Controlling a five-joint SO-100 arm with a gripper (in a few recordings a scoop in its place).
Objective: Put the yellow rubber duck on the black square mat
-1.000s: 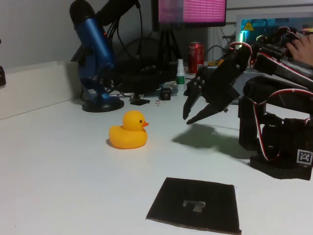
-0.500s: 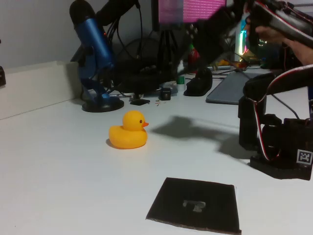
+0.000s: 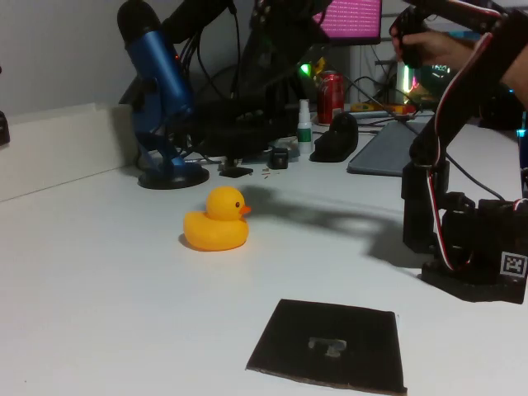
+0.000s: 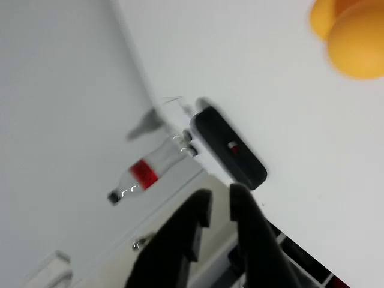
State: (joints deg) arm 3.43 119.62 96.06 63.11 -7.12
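The yellow rubber duck (image 3: 217, 221) sits upright on the white table, left of centre, beak pointing right. The black square mat (image 3: 330, 342) lies flat near the front edge, apart from the duck, with a pale mark at its centre. My arm (image 3: 462, 82) rises from its base on the right and stretches left, high over the back of the table; its gripper end is lost against the dark clutter there. In the wrist view my gripper (image 4: 220, 195) is empty, its dark fingers a narrow gap apart, and the duck (image 4: 354, 36) shows at the top right corner.
A blue microphone (image 3: 157, 91) on a stand is behind the duck. A red can (image 3: 331, 87), a small bottle (image 3: 304, 124) and a black mouse (image 3: 334, 136) stand at the back. The arm's base (image 3: 470, 247) is at the right. A person's hand (image 3: 429, 41) shows top right.
The arm has swung up and to the left, from low beside the duck to high over the back clutter. The duck and the mat have not moved.
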